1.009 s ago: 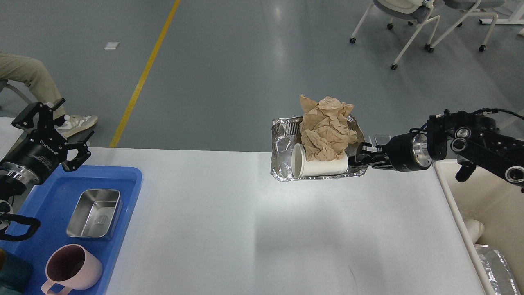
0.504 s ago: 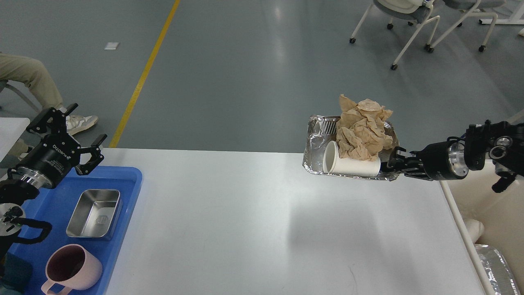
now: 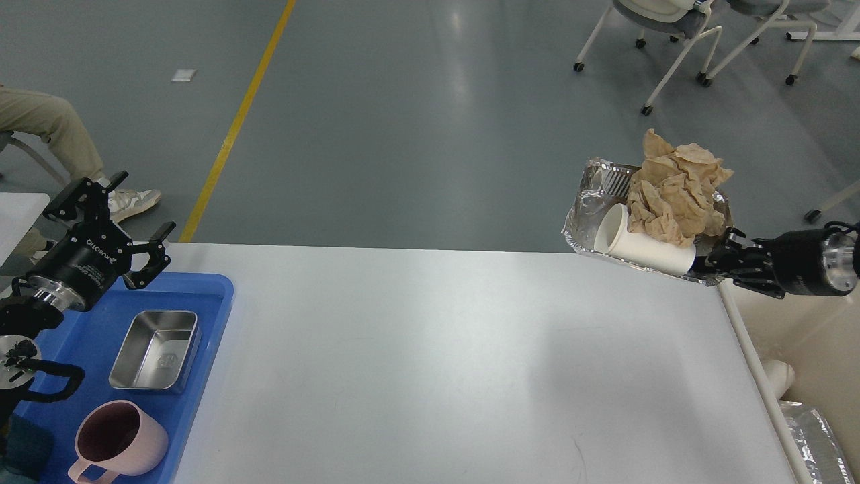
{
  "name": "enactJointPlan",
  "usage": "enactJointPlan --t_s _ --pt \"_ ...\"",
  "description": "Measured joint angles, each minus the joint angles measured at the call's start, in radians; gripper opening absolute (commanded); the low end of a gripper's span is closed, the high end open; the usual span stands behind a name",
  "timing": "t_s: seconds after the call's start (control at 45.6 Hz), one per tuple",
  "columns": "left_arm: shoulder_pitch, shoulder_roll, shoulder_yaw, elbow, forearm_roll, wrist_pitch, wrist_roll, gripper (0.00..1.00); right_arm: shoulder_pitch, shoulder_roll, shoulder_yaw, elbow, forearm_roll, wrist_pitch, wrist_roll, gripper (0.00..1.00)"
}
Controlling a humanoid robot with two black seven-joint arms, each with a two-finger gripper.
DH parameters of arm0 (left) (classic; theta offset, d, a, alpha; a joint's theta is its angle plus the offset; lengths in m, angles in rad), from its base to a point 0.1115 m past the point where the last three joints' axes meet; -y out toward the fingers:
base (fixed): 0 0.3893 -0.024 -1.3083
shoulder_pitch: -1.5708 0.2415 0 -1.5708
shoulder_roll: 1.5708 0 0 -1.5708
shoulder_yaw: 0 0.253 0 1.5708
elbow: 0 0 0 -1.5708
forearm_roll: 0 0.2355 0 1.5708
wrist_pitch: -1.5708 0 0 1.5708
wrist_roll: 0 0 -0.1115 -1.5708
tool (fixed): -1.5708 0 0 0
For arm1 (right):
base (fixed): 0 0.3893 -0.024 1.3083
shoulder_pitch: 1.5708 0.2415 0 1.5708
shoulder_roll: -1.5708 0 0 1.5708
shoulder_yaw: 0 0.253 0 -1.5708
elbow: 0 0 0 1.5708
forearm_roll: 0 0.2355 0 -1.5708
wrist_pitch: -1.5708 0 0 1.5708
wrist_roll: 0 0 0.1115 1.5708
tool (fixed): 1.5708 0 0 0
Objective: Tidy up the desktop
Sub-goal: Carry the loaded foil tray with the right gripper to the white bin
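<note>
Blue tray (image 3: 201, 296) at the left edge of the desktop (image 3: 430, 363) is unchanged over the last second: steel tin (image 3: 154, 349) and pink mug (image 3: 117, 440) sit in it as before. Left gripper (image 3: 127, 222) hovers over the tray's far left corner, fingers spread, holding nothing; it sank slightly a second ago and has sat still for the last half second. Left arm comes in low from the left edge, wrist angled up and away from me.

Mid desktop is bare white, nothing on it.

Main change is on the right: foil tray (image 3: 591, 215) has travelled rightward and up, from above the desktop's far-middle edge to above its far right corner. Now tilted, right end low. Crumpled brown paper (image 3: 678, 195) and white paper cup (image 3: 645, 245), lying on its side, still ride inside. Right gripper (image 3: 722, 259) is clamped on the tray's right rim; right arm reaches in nearly horizontal from the right edge, mostly out of view.

Cream bin (image 3: 806, 349) sits just beside the desktop's right edge, below the gripper. My read: trash load is nearly over the bin, dump comes next. The tilt runs toward the bin, so the cup would slide out that way.
</note>
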State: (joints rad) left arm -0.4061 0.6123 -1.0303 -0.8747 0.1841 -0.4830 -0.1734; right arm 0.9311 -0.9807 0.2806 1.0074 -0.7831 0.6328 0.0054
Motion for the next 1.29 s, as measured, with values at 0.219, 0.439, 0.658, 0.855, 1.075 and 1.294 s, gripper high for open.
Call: enactJointPlan --t_s 0.219,0.439,0.658,0.855,1.075,1.294 --pt "0.001 0.001 0.001 -0.001 0.001 0.001 0.000 0.97 -0.073 -0.079 0.000 -0.034 0.094 -0.002 0.000 0.00" --pt "0.000 -0.003 0.006 -0.001 0.002 0.004 0.000 0.97 -0.139 -0.119 -0.001 -0.110 0.187 -0.013 0.000 0.00" --pt "0.000 -0.003 0.004 -0.001 0.002 0.001 0.000 0.97 -0.202 -0.116 -0.009 -0.247 0.237 -0.016 -0.001 0.00" --pt "0.003 -0.011 0.006 -0.001 0.002 0.000 0.000 0.97 -0.263 -0.090 -0.012 -0.376 0.315 -0.016 -0.005 0.00" --pt "0.003 -0.015 0.006 -0.001 0.002 0.000 -0.001 0.97 -0.338 -0.044 -0.013 -0.505 0.372 -0.014 -0.002 0.00" --pt "0.007 -0.017 0.011 -0.001 0.002 0.000 -0.001 0.97 -0.402 0.029 -0.007 -0.616 0.398 -0.016 -0.001 0.00"
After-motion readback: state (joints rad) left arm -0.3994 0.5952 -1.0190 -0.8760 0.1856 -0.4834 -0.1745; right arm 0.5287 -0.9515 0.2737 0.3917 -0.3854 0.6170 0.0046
